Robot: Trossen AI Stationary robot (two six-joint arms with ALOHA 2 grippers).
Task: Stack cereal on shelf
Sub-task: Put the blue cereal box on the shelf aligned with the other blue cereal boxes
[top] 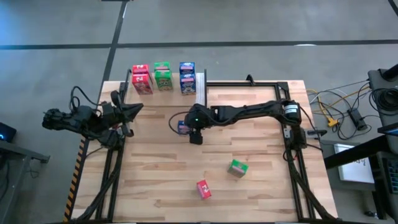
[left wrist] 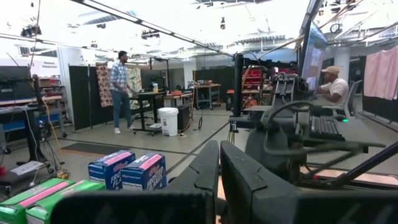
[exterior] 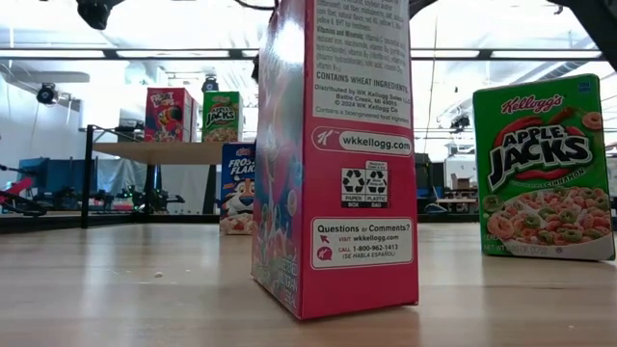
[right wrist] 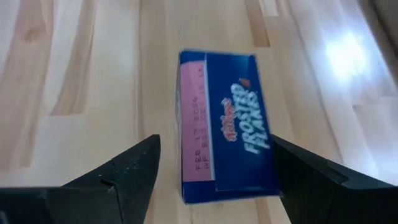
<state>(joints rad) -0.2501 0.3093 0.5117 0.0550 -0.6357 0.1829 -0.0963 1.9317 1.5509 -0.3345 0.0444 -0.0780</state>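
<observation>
A blue cereal box [right wrist: 227, 143] stands upright on the table [top: 261, 143], also seen in the high view [top: 181, 127] and the low view [exterior: 238, 188]. My right gripper [right wrist: 216, 142] hovers above it, open, slanting down, one finger on either side and touching nothing. A green box [top: 237, 168] and a red box [top: 203, 189] stand on the table nearer the front. Red [top: 142, 78], green [top: 163, 76] and blue [top: 187, 78] boxes sit on the shelf [top: 200, 90] at the far left. My left gripper [top: 134, 111] waits shut near the table's left edge.
Black frame rails [top: 249, 84] run along the table's far and side edges. Cables and equipment [top: 348, 112] lie off the right edge. In the low view the red box [exterior: 337, 154] fills the foreground beside the green box [exterior: 545, 169]. People show in the room beyond.
</observation>
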